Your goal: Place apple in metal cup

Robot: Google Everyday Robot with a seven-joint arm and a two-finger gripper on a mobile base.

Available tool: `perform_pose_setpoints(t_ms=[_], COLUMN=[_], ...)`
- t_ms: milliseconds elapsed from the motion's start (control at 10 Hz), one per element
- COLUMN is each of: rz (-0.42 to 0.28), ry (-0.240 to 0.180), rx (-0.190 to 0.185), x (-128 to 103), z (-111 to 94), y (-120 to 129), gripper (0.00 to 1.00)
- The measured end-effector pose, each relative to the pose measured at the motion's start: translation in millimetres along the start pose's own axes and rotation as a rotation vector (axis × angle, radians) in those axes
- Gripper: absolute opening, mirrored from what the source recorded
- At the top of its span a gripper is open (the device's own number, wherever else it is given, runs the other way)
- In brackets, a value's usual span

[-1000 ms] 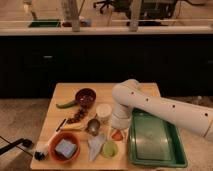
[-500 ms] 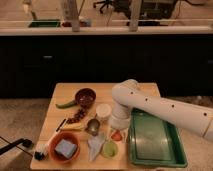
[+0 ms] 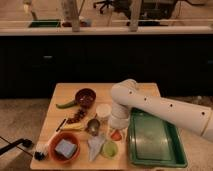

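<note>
The apple (image 3: 116,135) is a small red-orange round fruit near the table's front edge, just left of the green tray. It is partly covered by my gripper (image 3: 116,131), which holds it above the table, on the white arm (image 3: 150,106) reaching in from the right. The metal cup (image 3: 93,125) is small, grey and shiny with a dark inside. It stands upright on the table about one cup's width left of the apple and the gripper.
A green tray (image 3: 155,142) lies right of the apple. A white cup (image 3: 103,111) stands behind the metal cup, a dark red bowl (image 3: 85,96) farther back. A lime-green round thing (image 3: 109,149) lies at front centre; an orange bowl (image 3: 54,150) with a blue sponge and small food items lie at front left.
</note>
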Motion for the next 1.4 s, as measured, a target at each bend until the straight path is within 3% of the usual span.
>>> perform_pose_setpoints(t_ms=[900,1400], rz=[-0.136,-0.224], ry=[0.013,-0.011], rx=[-0.034,-0.067], x=[15,27], z=[-14,-16], y=[-59,-94], gripper=[0.0,0.0])
